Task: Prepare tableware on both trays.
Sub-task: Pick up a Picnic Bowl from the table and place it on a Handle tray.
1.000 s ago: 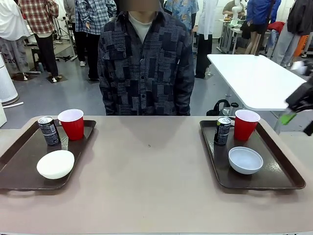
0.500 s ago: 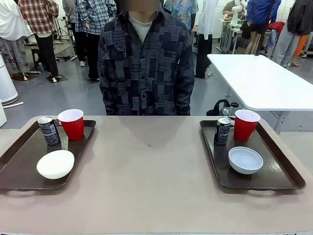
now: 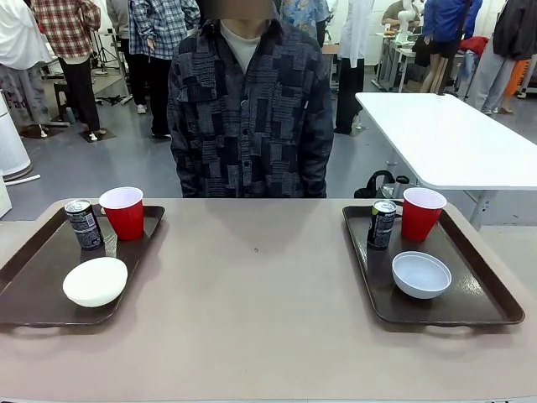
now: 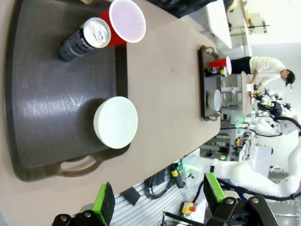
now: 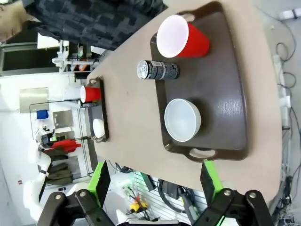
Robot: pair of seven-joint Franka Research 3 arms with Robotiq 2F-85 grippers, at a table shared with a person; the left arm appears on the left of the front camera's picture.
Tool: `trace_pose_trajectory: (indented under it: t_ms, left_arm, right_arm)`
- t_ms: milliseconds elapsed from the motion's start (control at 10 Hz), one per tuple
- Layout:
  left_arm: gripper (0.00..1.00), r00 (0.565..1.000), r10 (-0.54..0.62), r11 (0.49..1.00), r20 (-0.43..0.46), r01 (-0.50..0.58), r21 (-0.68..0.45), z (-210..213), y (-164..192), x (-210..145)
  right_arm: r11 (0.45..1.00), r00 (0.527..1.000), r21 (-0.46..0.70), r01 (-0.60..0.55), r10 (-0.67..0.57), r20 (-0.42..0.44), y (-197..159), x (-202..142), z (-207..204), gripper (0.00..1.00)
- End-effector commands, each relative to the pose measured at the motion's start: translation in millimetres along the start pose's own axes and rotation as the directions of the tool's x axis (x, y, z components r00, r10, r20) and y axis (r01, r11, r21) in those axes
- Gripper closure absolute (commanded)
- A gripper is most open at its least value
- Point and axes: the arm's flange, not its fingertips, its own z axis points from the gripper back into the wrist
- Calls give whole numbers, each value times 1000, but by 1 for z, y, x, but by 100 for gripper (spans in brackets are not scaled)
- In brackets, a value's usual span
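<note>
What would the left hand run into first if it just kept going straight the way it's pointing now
Probably the near handle end of the left tray. The open left hand looks down past the table edge toward that tray, with the creamy bowl just beyond. Nothing shows in between, though depth is hard to judge.

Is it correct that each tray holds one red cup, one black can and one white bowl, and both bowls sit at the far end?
Not quite. In the front view the creamy bowl and the bluish bowl sit at the near end of their trays. The rest is right.

trays (image 3: 38, 290) (image 3: 470, 312): each holds upright red cup, black can, white bowl
</note>
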Motion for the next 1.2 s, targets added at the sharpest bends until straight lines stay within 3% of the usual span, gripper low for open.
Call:
trace_pose_trajectory:
  t_ms: [0,1100]
  left_arm:
    - [0,1000,-15,1000,7,16,-23,2,0,0]
    - [0,1000,-15,1000,7,16,-23,2,0,0]
  right_arm:
    - [999,1000,-41,11,-10,25,-2,2,5,0]
    - [999,1000,-41,11,-10,25,-2,2,5,0]
